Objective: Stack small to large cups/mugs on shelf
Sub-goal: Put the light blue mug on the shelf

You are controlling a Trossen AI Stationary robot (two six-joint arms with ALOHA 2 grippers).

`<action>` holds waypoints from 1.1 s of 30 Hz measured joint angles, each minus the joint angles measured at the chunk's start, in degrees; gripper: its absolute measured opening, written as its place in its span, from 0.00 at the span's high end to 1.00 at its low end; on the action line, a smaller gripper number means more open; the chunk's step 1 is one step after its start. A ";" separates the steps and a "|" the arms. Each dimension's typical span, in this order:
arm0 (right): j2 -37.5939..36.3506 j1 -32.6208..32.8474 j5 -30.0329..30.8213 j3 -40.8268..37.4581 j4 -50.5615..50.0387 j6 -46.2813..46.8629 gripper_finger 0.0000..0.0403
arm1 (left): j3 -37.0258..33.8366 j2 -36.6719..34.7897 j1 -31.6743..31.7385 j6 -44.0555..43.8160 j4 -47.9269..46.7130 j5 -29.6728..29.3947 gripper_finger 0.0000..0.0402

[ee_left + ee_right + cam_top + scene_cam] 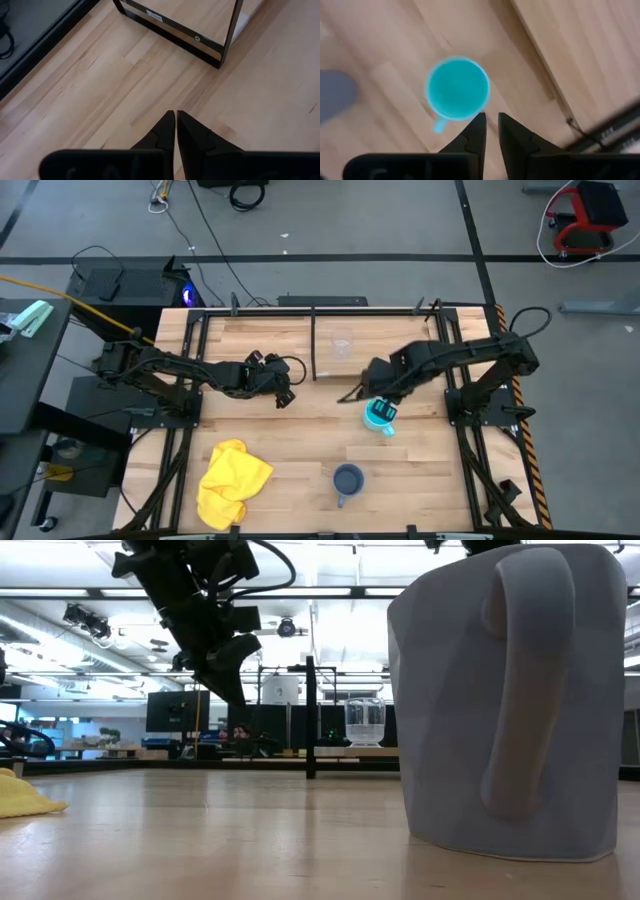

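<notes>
Right wrist view. Cyan mug (457,89) seen from straight above: round open mouth, interior same cyan, short handle projecting from the rim. It stands on the light wooden tabletop (385,35). Right gripper (490,121): two dark fingers with a narrow gap between the tips, one tip overlapping the mug's rim in the picture. Blurred grey-blue shape (335,95) at the frame edge. Dark frame bar (615,127) crosses one corner.

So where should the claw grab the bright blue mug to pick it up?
Probably by the rim, coming straight down from above. The cyan mug stands upright with its mouth open to the top, so one finger can go inside and one outside the wall. Choose a stretch of rim away from the handle, which sticks out sideways. The right claw already hangs over it.
</notes>
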 joint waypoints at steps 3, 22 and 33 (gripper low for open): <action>0.09 0.68 0.19 -4.78 0.00 1.96 0.86 | 0.01 0.00 -0.29 -0.02 0.03 0.00 0.93; 0.13 -5.27 -5.98 -20.75 16.65 -6.32 0.85 | 0.00 0.00 -0.88 -0.22 -0.22 0.00 0.93; 0.13 -5.27 -5.99 -22.54 21.08 -7.28 0.80 | 0.00 0.00 -0.86 -0.26 -0.20 0.00 0.92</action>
